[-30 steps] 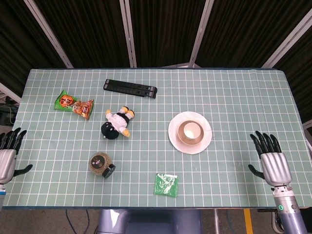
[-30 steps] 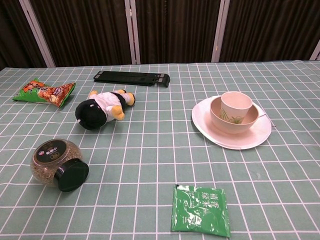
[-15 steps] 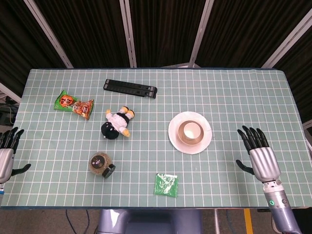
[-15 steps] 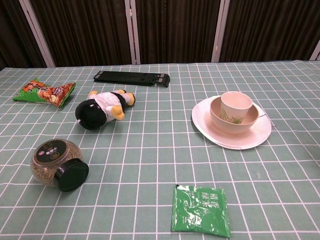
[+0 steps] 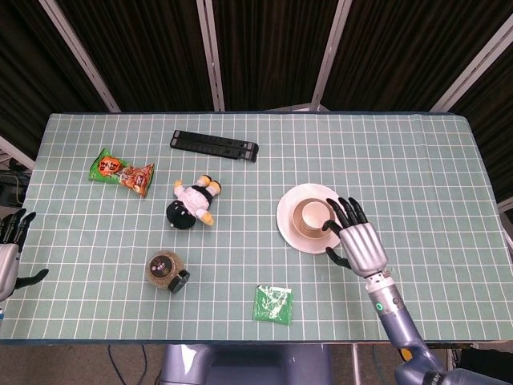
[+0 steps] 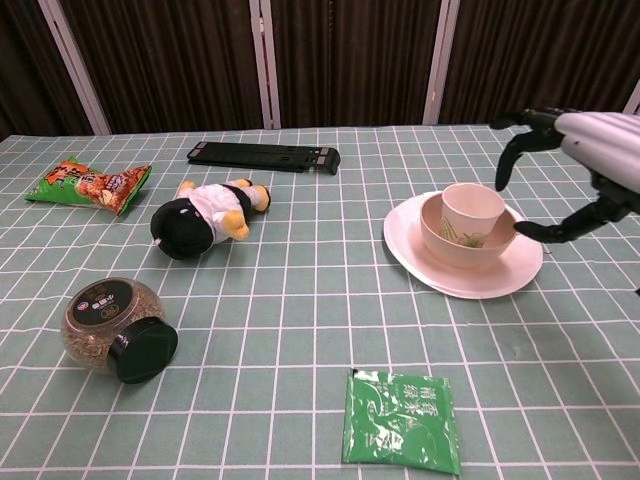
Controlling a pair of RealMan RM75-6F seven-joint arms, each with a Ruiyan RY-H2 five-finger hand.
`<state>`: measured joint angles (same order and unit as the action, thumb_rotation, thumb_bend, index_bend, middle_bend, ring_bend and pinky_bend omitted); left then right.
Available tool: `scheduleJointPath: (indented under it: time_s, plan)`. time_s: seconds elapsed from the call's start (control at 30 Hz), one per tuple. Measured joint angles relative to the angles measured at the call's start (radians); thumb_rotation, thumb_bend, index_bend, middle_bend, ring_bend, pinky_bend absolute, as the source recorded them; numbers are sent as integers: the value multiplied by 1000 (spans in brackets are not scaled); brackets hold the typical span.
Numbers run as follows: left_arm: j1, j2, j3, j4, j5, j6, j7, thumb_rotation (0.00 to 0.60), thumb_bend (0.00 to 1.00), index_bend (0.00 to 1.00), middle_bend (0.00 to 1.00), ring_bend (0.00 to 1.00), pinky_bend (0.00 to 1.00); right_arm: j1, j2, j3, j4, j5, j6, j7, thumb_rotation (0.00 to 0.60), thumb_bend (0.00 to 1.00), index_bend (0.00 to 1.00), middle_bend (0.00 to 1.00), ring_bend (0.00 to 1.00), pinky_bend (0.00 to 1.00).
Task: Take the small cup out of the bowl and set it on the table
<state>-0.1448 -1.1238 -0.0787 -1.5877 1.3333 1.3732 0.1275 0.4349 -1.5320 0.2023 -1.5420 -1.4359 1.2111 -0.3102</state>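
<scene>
A small pale cup (image 5: 314,214) (image 6: 472,206) stands upright inside a pinkish bowl (image 5: 302,227) (image 6: 443,243), which rests on a white plate (image 5: 287,226) (image 6: 410,255) right of the table's middle. My right hand (image 5: 357,238) (image 6: 590,160) hovers just right of the bowl with its fingers spread and nothing in them; its fingertips (image 5: 343,207) reach over the plate's right rim, near the cup. My left hand (image 5: 8,253) shows only at the left edge of the head view, beside the table, fingers apart and holding nothing.
A green sachet (image 5: 273,304) lies near the front edge. A round jar with a black lid (image 5: 165,269) lies on its side at front left. A plush toy (image 5: 193,202), a snack packet (image 5: 120,172) and a black folding stand (image 5: 215,145) sit further back.
My right hand has swept left from the table's right edge to beside the bowl and now shows in the chest view. The left hand has slid slightly further out of view.
</scene>
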Motion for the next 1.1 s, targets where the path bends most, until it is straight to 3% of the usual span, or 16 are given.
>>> scheduleJointPath:
  time_s: [0.23, 0.7, 1.1]
  plan:
    - [-2, 1, 3, 3, 5, -4, -5, 600, 10, 0, 0, 0, 0, 60, -86, 42, 83, 82, -46, -42, 600, 239, 460, 98, 0, 0]
    - [-2, 1, 5, 0, 9, -4, -7, 600, 10, 0, 0, 0, 0, 96, -132, 51, 198, 171, -90, -28, 600, 254, 494, 117, 0, 0]
    - [-4, 1, 4, 2, 7, -8, -9, 600, 10, 0, 0, 0, 0, 115, -166, 36, 261, 173, -89, 15, 600, 420, 591, 187, 0, 0]
